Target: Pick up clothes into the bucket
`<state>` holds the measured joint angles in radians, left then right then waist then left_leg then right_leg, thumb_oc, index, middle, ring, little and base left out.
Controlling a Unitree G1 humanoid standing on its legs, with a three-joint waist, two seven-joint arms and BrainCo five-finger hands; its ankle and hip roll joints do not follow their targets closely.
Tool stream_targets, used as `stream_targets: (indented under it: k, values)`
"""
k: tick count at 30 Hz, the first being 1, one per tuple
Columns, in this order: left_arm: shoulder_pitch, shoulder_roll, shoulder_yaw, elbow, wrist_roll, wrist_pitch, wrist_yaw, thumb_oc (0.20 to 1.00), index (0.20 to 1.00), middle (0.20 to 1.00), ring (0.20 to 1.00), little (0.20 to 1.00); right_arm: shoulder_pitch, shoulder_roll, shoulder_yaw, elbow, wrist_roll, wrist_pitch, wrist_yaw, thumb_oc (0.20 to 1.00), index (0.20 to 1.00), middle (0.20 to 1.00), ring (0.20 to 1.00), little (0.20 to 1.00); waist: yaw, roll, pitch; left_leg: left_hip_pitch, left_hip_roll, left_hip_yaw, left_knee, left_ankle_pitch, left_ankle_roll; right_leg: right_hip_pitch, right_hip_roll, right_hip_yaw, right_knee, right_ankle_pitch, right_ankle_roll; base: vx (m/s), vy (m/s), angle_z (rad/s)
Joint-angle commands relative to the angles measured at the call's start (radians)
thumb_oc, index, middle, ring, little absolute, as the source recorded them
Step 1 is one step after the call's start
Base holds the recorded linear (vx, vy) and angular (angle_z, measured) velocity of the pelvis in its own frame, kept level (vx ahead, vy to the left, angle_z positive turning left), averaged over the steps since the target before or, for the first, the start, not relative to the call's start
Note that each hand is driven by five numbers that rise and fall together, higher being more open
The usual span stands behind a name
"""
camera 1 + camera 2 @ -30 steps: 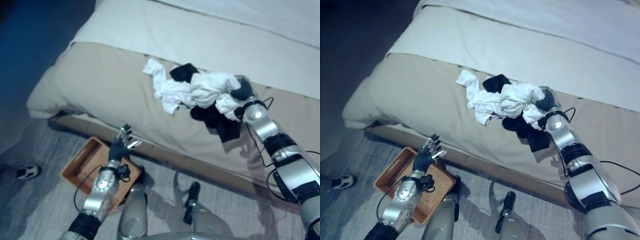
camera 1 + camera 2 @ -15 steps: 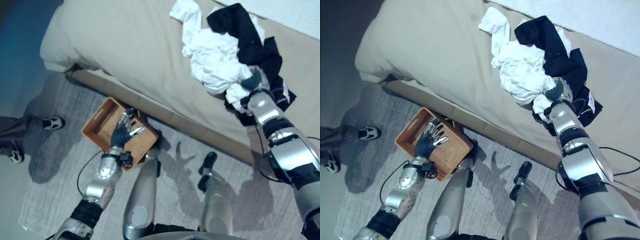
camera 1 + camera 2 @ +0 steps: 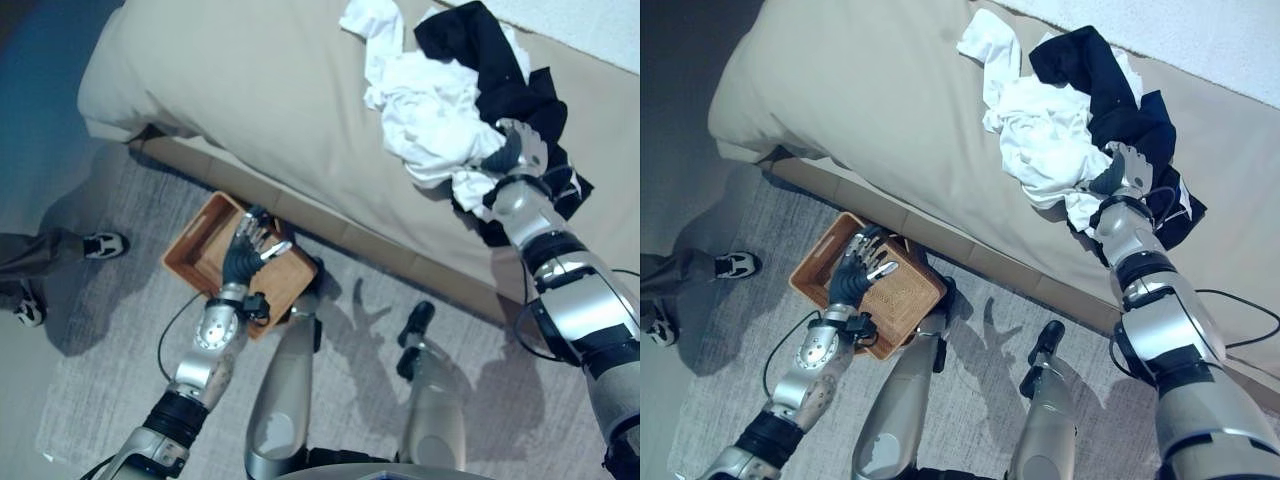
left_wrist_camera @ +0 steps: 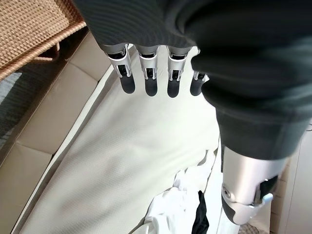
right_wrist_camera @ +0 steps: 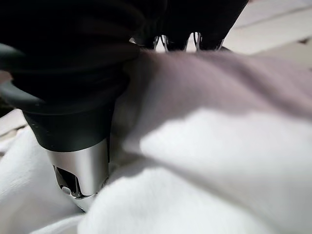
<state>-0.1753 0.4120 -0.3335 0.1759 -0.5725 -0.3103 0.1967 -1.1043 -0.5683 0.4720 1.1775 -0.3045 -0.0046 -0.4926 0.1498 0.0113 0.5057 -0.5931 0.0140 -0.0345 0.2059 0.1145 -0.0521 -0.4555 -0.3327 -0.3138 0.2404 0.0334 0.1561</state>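
A heap of white clothes and black clothes lies on the beige bed close to its edge. My right hand rests on the heap's near side, open, its fingers stretched over the black cloth. In the right wrist view white cloth bulges between its thumb and the finger bases. A wicker basket stands on the floor by the bed. My left hand hovers above it, open and empty, its fingers straight.
A person's leg with a shoe stands on the grey carpet at the left, and a second shoe is nearer. The bed's wooden base runs just behind the basket.
My right hand's fingers have straightened on the heap. The left hand has crept slightly further over the basket. One second ago the camera looked higher up the bed.
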Motion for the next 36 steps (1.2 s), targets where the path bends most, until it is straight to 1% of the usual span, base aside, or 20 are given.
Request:
stream_targets:
  k: [1,7,12,13,16,21,27,35,36]
  values:
    - [0.004,-0.007,0.005,-0.089,0.02,-0.064,0.022,1.0,1.0,1.0,1.0,1.0,-0.058,-0.055,0.049,-0.056,-0.085,0.028,-0.072,1.0,1.0,1.0,1.0,1.0,-0.006,-0.013,0.005,-0.015,0.034,0.037,0.089,-0.093,0.019,0.034,-0.071,-0.026,0.033,0.061,0.049,0.0,0.0,0.0]
    - [-0.003,-0.012,-0.002,-0.08,0.028,-0.067,0.038,1.0,1.0,1.0,1.0,1.0,-0.052,-0.036,0.048,-0.073,-0.153,0.062,-0.116,1.0,1.0,1.0,1.0,1.0,-0.008,-0.013,0.004,-0.011,0.035,0.036,0.087,-0.095,0.02,0.043,-0.07,-0.031,0.031,0.056,0.049,0.0,0.0,0.0]
    - [-0.006,-0.014,-0.004,-0.074,0.039,-0.07,0.04,1.0,1.0,1.0,1.0,1.0,-0.03,-0.032,0.104,-0.108,-0.265,0.086,-0.095,1.0,1.0,1.0,1.0,1.0,-0.009,-0.015,0.005,-0.014,0.033,0.031,0.093,-0.1,0.02,0.043,-0.069,-0.031,0.034,0.052,0.047,0.0,0.0,0.0]
    - [-0.006,-0.015,-0.005,-0.069,0.042,-0.071,0.039,1.0,1.0,1.0,1.0,1.0,-0.032,-0.025,0.131,-0.109,-0.314,0.095,-0.079,1.0,1.0,1.0,1.0,1.0,-0.008,-0.016,0.006,-0.019,0.032,0.03,0.103,-0.103,0.019,0.041,-0.069,-0.028,0.04,0.049,0.047,0.0,0.0,0.0]
    - [-0.009,-0.015,-0.006,-0.069,0.04,-0.073,0.038,1.0,1.0,1.0,1.0,1.0,-0.033,-0.015,0.146,-0.094,-0.34,0.104,-0.07,1.0,1.0,1.0,1.0,1.0,-0.008,-0.015,0.009,-0.029,0.032,0.027,0.122,-0.109,0.02,0.034,-0.07,-0.024,0.052,0.043,0.045,0.0,0.0,0.0]
    - [-0.006,-0.005,-0.006,-0.077,0.04,-0.073,0.041,1.0,1.0,1.0,1.0,1.0,-0.037,0.003,0.165,-0.047,-0.37,0.115,-0.056,1.0,1.0,1.0,1.0,1.0,-0.002,-0.009,0.014,-0.078,0.024,0.016,0.196,-0.14,0.025,-0.003,-0.071,-0.014,0.121,0.009,0.034,0.0,-0.002,0.02]
    - [0.014,0.004,0.003,-0.094,0.046,-0.071,0.04,1.0,1.0,1.0,1.0,1.0,-0.028,-0.009,0.199,-0.038,-0.419,0.12,-0.04,1.0,1.0,1.0,1.0,1.0,0.0,0.001,0.014,-0.137,0.019,0.007,0.272,-0.168,0.03,-0.065,-0.07,0.003,0.204,-0.029,0.023,0.0,0.003,0.06]
    - [0.034,0.013,-0.001,-0.1,0.046,-0.071,0.032,1.0,1.0,1.0,1.0,1.0,-0.02,-0.017,0.237,-0.038,-0.481,0.128,-0.021,1.0,1.0,1.0,1.0,1.0,0.004,0.008,0.014,-0.178,0.02,-0.002,0.312,-0.18,0.033,-0.111,-0.07,0.007,0.263,-0.058,0.017,0.01,-0.004,0.01]
    - [0.037,0.013,-0.001,-0.099,0.045,-0.069,0.033,1.0,1.0,1.0,1.0,1.0,-0.019,-0.017,0.242,-0.039,-0.485,0.127,-0.02,1.0,1.0,1.0,1.0,1.0,0.004,0.008,0.014,-0.167,0.021,-0.009,0.323,-0.213,0.025,-0.107,-0.067,0.02,0.281,-0.086,0.028,0.0,0.0,0.0]
